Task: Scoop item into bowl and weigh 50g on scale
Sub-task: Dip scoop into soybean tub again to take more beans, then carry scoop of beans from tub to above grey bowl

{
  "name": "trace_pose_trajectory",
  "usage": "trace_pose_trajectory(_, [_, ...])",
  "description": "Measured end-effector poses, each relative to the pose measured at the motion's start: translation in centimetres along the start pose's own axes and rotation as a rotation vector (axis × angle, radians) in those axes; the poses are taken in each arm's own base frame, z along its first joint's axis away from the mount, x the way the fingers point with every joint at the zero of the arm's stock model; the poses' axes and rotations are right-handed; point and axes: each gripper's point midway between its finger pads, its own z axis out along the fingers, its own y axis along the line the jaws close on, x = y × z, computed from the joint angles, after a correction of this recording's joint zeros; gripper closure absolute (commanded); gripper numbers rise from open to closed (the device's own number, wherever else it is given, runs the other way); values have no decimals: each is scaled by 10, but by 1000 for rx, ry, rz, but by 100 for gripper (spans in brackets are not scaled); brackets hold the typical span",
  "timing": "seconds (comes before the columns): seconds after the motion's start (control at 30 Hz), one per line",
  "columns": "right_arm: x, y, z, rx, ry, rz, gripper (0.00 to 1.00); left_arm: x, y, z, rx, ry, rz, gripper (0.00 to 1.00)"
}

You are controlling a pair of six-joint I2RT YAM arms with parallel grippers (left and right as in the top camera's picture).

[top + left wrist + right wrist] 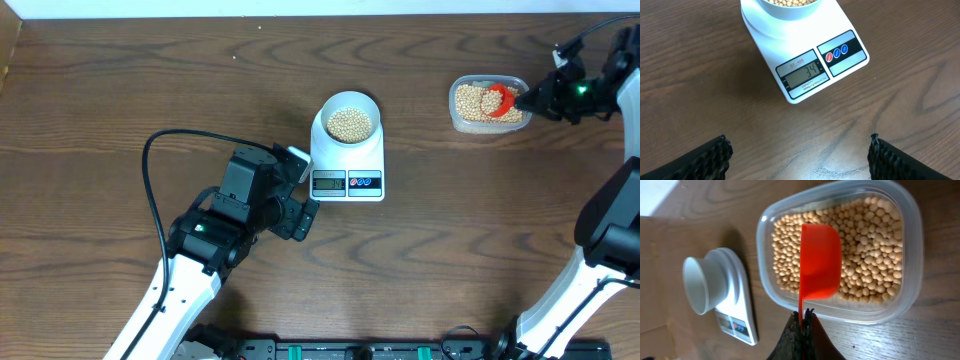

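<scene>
The brown wooden worktop [150, 80] carries the white scale [347, 165] near its middle, a little toward the back edge. A clear plastic tub [453, 108] sits well apart from it, toward the back right corner. The pale bowl [349, 99] stands on the back half of the scale's platform, and a shallow heap of tan beans [350, 124] covers its bottom. The tub holds a far larger layer of the same beans, spread across most of its floor. A red scoop [820, 262] lies over the tub's beans with its cup toward the middle of the tub. Its handle runs back over the rim into the right gripper [803, 317], whose jaws are clamped on it. The left gripper [302, 188] hangs just beside the scale's front left corner, jaws wide apart and holding nothing. The grey display [805, 75] reads 34, with a red and two blue buttons [836, 53] beside it. The small print under the digits is too fine to read. The left wrist view cuts the bowl off at its top edge. Whether the scoop's cup holds beans or touches those beneath it cannot be told, and the jaws hide most of its handle.
</scene>
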Motion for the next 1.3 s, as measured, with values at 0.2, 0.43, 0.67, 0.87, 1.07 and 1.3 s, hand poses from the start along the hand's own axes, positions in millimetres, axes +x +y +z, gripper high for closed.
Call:
trace_pose_trajectory(0.2, [-2,9,-8,-99,-20,-14,99,0,0,0,0,0,0,11])
trace_pose_trajectory(0.43, [-1,33,-12,-239,-31,-53,99,0,0,0,0,0,0,11])
trace_pose_trajectory(0.67, [-2,61,-15,-377,-46,-78,99,0,0,0,0,0,0,11])
trace_pose_trajectory(0.87, [6,95,0,-452,-2,-120,99,0,0,0,0,0,0,11])
trace_pose_trajectory(1.07, [23,137,23,-512,76,-180,99,0,0,0,0,0,0,11])
trace_pose_trajectory(1.3, [48,179,58,-510,165,-292,99,0,0,0,0,0,0,11])
